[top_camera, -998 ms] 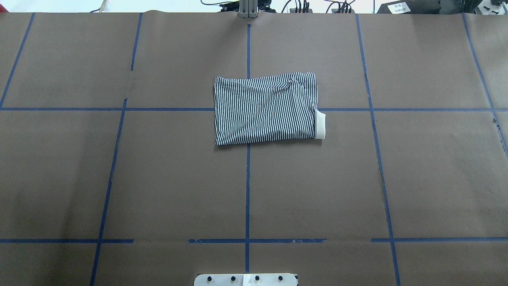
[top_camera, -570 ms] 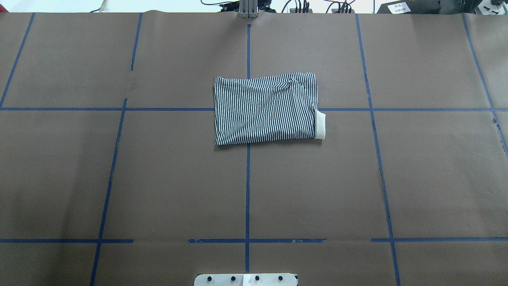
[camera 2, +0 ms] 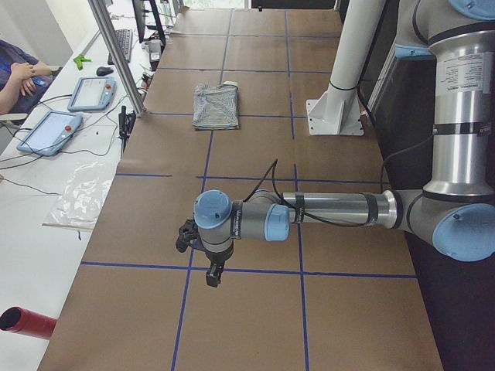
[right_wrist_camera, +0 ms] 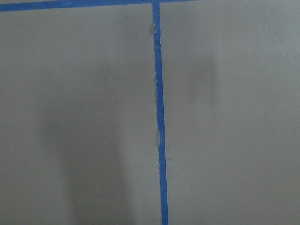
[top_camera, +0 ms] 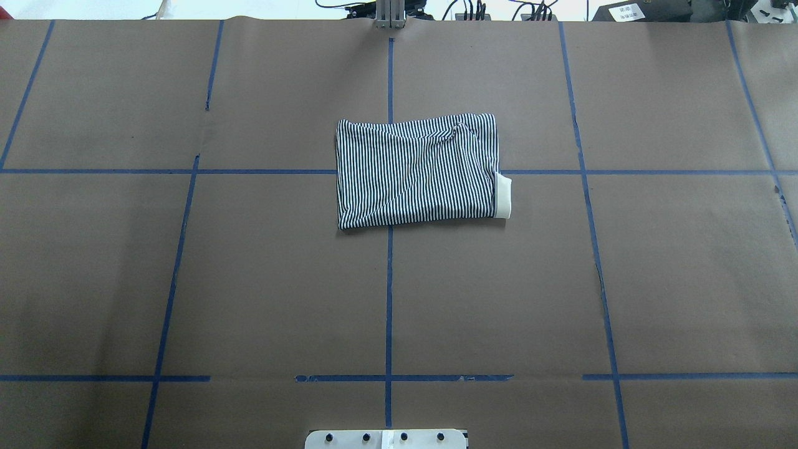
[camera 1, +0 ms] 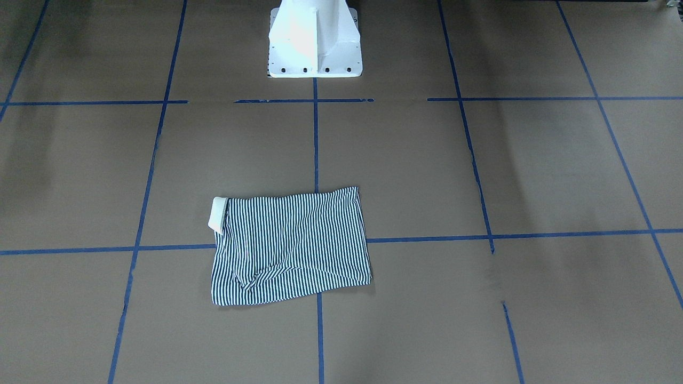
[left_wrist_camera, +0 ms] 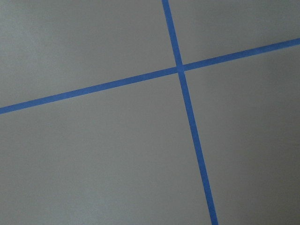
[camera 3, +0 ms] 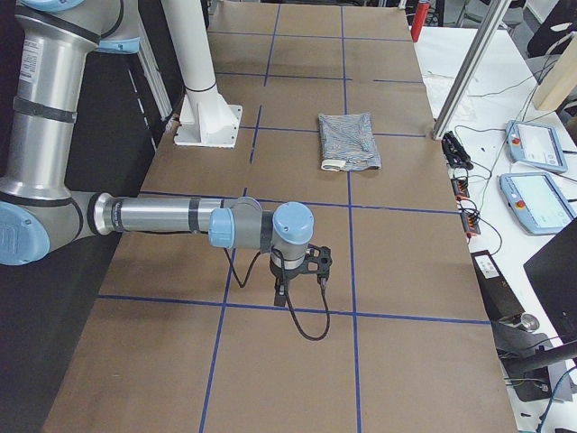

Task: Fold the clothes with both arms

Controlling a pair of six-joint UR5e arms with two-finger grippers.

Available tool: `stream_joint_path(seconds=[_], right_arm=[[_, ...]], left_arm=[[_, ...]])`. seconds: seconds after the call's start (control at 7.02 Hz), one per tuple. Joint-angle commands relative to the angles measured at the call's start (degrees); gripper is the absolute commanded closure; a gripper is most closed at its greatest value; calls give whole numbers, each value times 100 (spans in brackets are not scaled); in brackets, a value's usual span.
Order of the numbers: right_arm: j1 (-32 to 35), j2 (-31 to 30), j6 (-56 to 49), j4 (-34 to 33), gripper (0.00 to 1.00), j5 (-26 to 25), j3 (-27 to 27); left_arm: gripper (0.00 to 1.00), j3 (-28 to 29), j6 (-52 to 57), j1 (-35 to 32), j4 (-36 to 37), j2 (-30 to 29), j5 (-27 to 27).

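Here the folded shirt (top_camera: pixel 416 171) lies flat, collar (top_camera: pixel 503 197) apparently peeking out.

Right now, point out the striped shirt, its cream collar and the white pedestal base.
polo shirt (top_camera: pixel 414 171), overhead exterior view, middle of the folded striped cloth.
cream collar (top_camera: pixel 504 198), overhead exterior view, the piece poking out at the shirt's edge.
white pedestal base (camera 1: pixel 315 37), exterior front-facing view, its front face.

Thin-striped navy-and-white polo shirt (top_camera: pixel 418 168), folded and lying flat; two silver-grey tubular robot arms well apart from it.
The shirt forms a tidy rectangle over a crossing of blue tape lines (top_camera: pixel 389 280), and its plain cream collar (top_camera: pixel 504 198) peeks out at one short edge. The left arm (camera 2: pixel 332 210) and right arm (camera 3: pixel 162 216) stretch out level. The black left gripper (camera 2: pixel 210 272) and right gripper (camera 3: pixel 281 290) point down, and their opening cannot be judged.
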Motion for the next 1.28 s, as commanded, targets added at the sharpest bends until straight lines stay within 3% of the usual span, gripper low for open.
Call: stream_joint_path(seconds=[0.0,1.14], right_arm=[[0,1,0,2,0,0,-1],[0,-69,0,2,0,-18,-1]], left_arm=[[0,-9,-9,0,2,0,0],[0,-9,-9,0,2,0,53]])
